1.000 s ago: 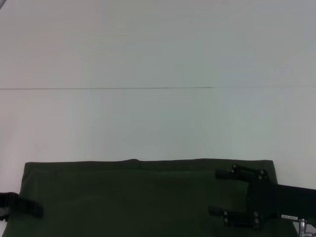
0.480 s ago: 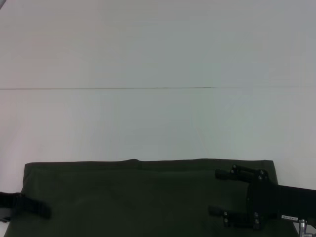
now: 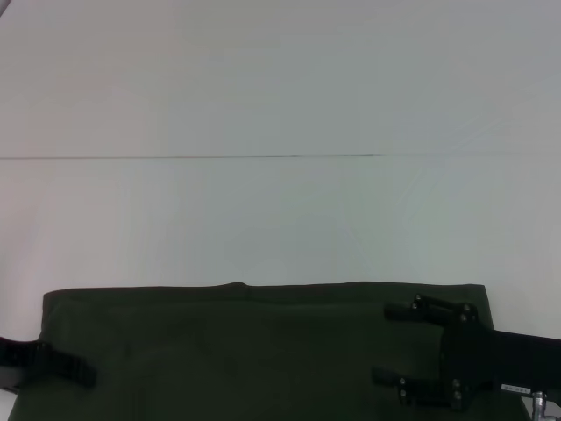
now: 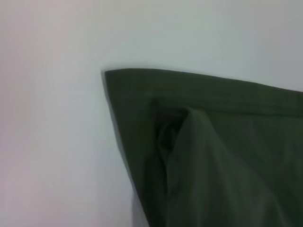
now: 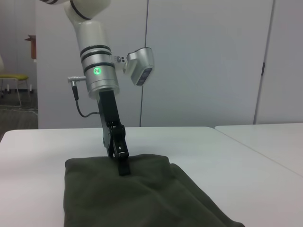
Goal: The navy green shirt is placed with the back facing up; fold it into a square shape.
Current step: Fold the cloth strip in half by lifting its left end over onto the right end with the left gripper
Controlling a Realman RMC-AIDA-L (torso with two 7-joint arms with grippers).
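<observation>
my big white table (image 3: 280,96) with a thin seam line (image 3: 193,158) running across it, grey wall panels (image 5: 203,61) behind, a yellow chair (image 5: 12,78) way off in the corner

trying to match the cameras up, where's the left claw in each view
Head view: left claw, low at the left edge, over the navy green shirt.
Left wrist view: not in it; only the shirt's corner shows.
Right wrist view: centre, tip down on the shirt.
Shared landmark: the shirt.
</observation>
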